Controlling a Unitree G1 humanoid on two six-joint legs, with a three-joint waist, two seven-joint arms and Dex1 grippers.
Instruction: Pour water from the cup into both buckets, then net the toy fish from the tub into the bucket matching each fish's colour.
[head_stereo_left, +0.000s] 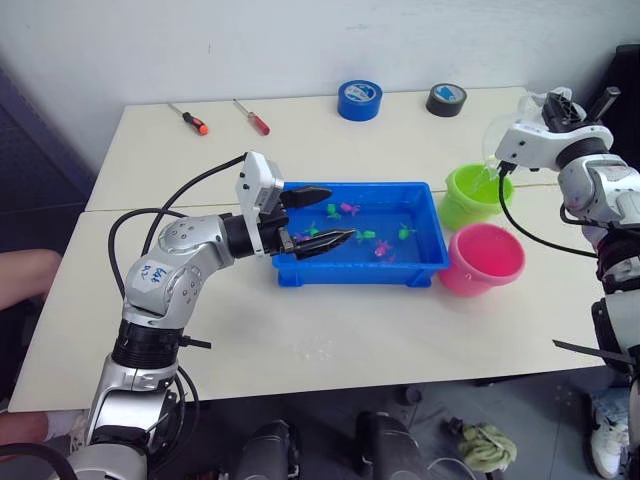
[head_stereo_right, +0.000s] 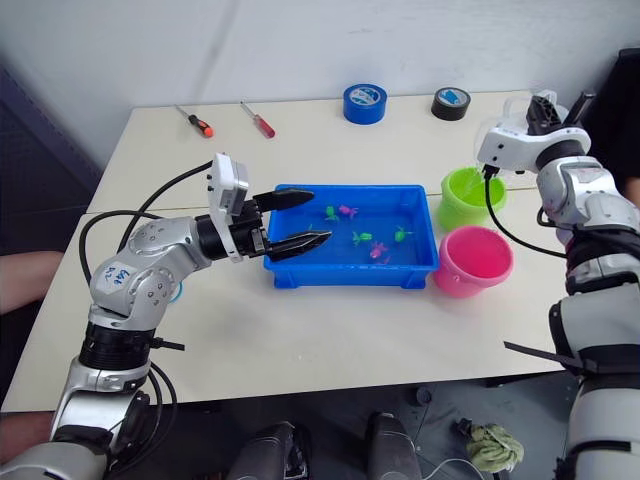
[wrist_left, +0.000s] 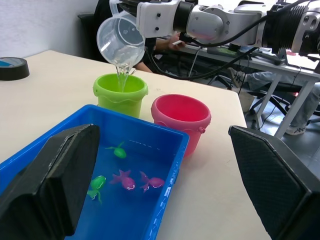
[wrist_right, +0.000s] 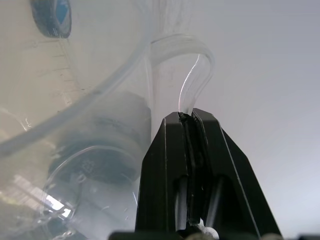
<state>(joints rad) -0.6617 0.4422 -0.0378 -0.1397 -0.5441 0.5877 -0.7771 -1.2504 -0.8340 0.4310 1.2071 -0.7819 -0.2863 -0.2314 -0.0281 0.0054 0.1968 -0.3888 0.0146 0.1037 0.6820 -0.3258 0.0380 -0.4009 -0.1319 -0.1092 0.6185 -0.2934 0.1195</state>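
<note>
Right gripper (wrist_right: 186, 120) clamps the clear plastic measuring cup (wrist_left: 120, 42), tilted, water streaming into the lime green plastic bucket (wrist_left: 120, 93); one pink bucket (wrist_left: 181, 118) beside. Left gripper (head_stereo_left: 315, 218) spread wide, empty, over the blue tub (head_stereo_left: 420, 272).

— Where is the cup from where you sit?

— I see the clear measuring cup (wrist_left: 121, 39) tilted over the lime green bucket (wrist_left: 120, 93), lip down, a thin stream of water falling into it. My right pincer (wrist_right: 189, 120) is clamped on the cup's handle.

— And the other bucket?

— The pink bucket (head_stereo_left: 481, 258) stands upright just beside the green one, nearer me, both close to the right end of the blue tub (head_stereo_left: 360, 274).

— The fish?

— I count pink and green toy fish (wrist_left: 125, 178) scattered in the tub's water, apart from each other. I can't give a sure number.
</note>
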